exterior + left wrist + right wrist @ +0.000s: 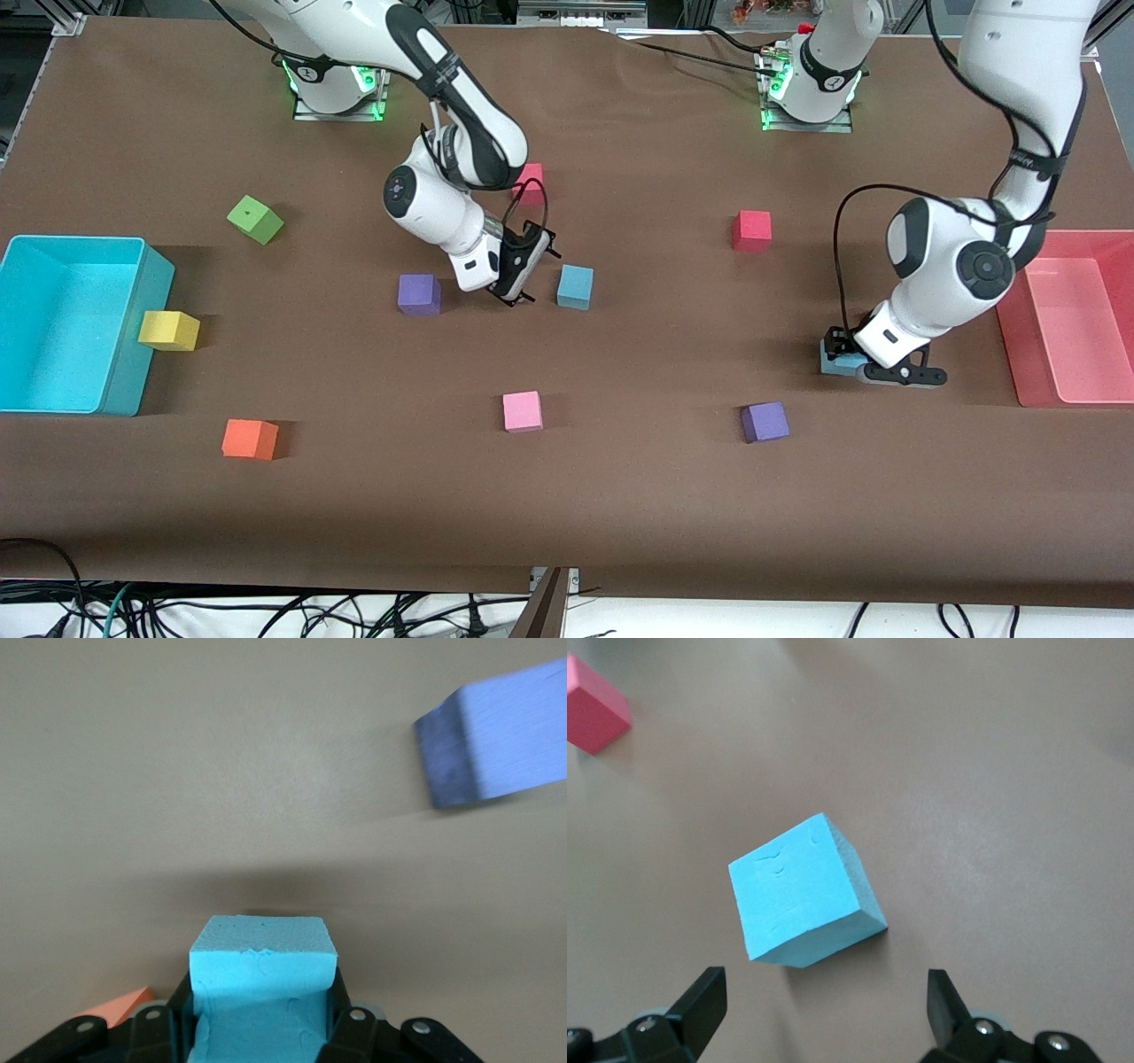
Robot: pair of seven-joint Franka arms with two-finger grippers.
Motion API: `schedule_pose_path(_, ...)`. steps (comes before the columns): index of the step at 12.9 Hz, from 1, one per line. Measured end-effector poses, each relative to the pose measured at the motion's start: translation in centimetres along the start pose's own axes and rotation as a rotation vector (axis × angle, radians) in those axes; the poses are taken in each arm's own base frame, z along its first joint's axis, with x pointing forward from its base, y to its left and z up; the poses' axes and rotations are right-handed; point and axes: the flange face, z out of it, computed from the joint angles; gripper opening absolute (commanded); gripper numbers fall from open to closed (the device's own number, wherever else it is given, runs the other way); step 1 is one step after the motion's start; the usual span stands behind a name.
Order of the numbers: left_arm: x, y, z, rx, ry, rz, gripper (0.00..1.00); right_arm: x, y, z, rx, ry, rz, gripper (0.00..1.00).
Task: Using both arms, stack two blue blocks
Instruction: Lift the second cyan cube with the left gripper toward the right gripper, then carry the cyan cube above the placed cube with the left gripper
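Observation:
My left gripper [852, 365] is shut on one blue block [840, 361], up above the table near the red bin. In the left wrist view this block [263, 979] fills the space between the black fingers [350, 1028]. The second blue block [575, 286] sits on the table near the middle. My right gripper [523, 288] is open and empty, low beside that block on the side toward the right arm's end. In the right wrist view the block [799, 890] lies just ahead of the open gripper [824, 1010], not between the fingers [700, 1001].
A purple cube [418, 294] sits beside the right gripper; another purple cube [765, 422] lies nearer the camera than the left gripper. Pink [522, 411], red [751, 230], green [254, 219], yellow [168, 330] and orange [250, 439] cubes are scattered. A cyan bin [133, 354] and a red bin [1019, 354] stand at the table's ends.

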Motion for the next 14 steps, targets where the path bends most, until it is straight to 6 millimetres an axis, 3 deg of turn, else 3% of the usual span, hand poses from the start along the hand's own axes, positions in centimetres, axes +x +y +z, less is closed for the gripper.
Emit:
schedule_pose_path(3, -0.4, 3.1, -7.6, -0.040, -0.019, -0.003, 0.00, -1.9, 0.4, 0.6, 0.022, 0.109, -0.032, 1.00)
schedule_pose_path(6, -1.8, 11.2, -12.9, -0.055, -0.044, -0.018, 0.00, -2.1, 0.0, 0.9, 0.034, 0.122, -0.057, 1.00)
schedule_pose_path(9, -4.0, 20.2, -13.4, -0.059, -0.062, 0.010, 0.00, -2.0, -0.5, 1.2, 0.046, 0.129, -0.096, 1.00)
schedule_pose_path(12, -6.1, 25.7, -11.7, -0.047, -0.103, -0.030, 0.00, -2.2, -0.7, 1.9, 0.068, 0.130, -0.118, 1.00)
schedule_pose_path(14, -6.2, 29.3, -10.2, -0.046, -0.115, -0.079, 0.00, -2.5, -0.7, 2.2, 0.078, 0.131, -0.121, 1.00)
